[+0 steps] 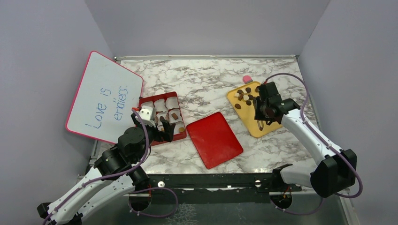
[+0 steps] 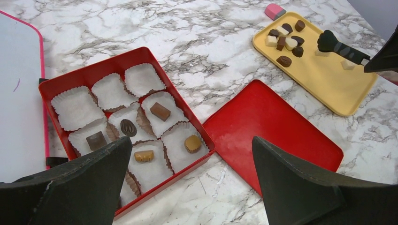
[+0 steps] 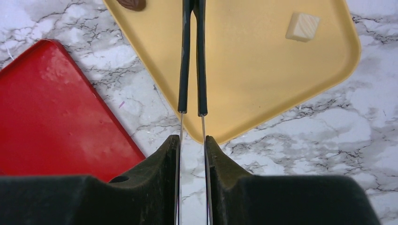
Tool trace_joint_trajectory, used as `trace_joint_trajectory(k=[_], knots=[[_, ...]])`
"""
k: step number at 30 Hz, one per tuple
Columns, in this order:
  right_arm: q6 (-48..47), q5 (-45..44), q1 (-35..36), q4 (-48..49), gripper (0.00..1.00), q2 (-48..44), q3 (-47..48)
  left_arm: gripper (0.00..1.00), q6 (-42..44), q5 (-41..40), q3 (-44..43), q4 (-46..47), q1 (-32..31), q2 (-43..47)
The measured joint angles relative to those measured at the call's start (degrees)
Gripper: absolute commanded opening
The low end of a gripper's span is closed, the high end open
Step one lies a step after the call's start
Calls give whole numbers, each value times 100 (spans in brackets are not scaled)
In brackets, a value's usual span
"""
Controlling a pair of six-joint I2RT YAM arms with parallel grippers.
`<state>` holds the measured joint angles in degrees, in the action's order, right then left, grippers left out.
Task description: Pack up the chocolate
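Right gripper (image 3: 191, 145) clamps tweezers (image 3: 192, 61) above the tray (image 3: 281, 93); their tips run off the frame's top, probably empty. Left gripper (image 2: 191, 143) hangs spread over the box (image 2: 94, 69). Chocolate (image 2: 286, 38) clusters upper right in the left wrist view. Straddle 1 piece, squeeze gently.

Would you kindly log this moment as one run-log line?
left gripper open over box | right gripper shut on tweezers over tray | some chocolates in box, others on tray | lid beside box

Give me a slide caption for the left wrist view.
Open left pincer above a red box of white paper cups holding five visible chocolates; red lid beside it, yellow tray beyond.
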<state>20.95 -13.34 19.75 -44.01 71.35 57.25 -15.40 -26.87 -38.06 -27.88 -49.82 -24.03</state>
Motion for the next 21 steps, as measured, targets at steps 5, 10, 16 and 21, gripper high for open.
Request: trace_joint_trajectory(k=[5, 10, 16, 21], knots=[[-11, 116, 0, 2, 33, -26, 44, 99, 0, 0, 0, 0, 0, -9], [-72, 667, 0, 225, 36, -26, -35, 99, 0, 0, 0, 0, 0, -9], [-223, 1088, 0, 483, 37, 138, -109, 99, 0, 0, 4, 0, 0, 39], [-363, 1091, 0, 614, 37, 612, -107, 99, 0, -4, 7, 11, 0, 122]])
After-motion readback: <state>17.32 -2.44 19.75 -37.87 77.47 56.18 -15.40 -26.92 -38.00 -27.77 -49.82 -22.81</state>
